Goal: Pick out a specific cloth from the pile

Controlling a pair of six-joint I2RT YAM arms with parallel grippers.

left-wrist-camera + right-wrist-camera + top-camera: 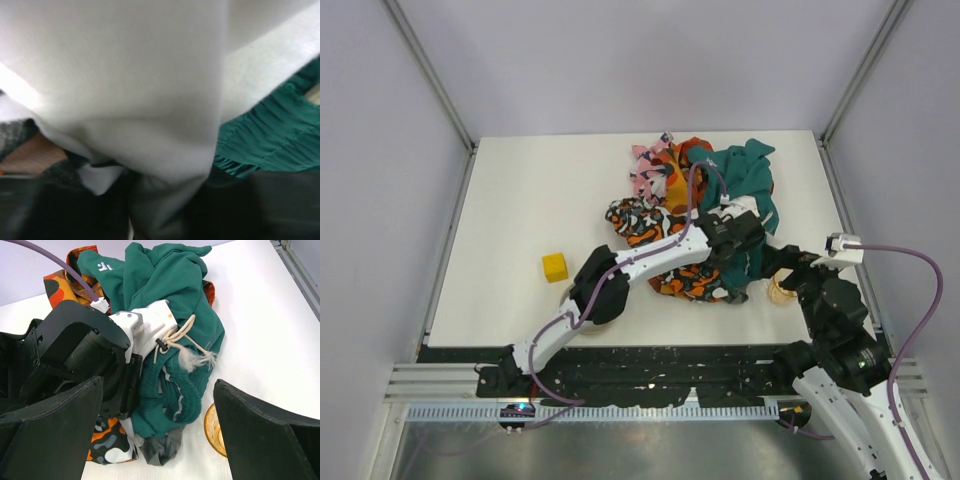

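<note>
The pile (695, 215) of teal, white, pink and orange-black-white cloths lies right of the table's centre. A small fold of the grey cloth (162, 447) sticks out from under the teal cloth (165, 285) at the pile's near edge. My left gripper (735, 245) is pushed into the pile. In its wrist view white cloth (125, 80) fills the frame, and a shaded fold of it runs down between the dark fingers (60, 210). My right gripper (157, 390) is open and empty, hovering just right of the pile; it also shows in the top view (790, 268).
A small amber glass dish (214, 432) sits on the table by my right finger, close to the pile's edge. A yellow cube (554, 267) lies at the left. The left arm (640, 265) stretches across the table's front. The table's right edge (840, 215) is near the pile.
</note>
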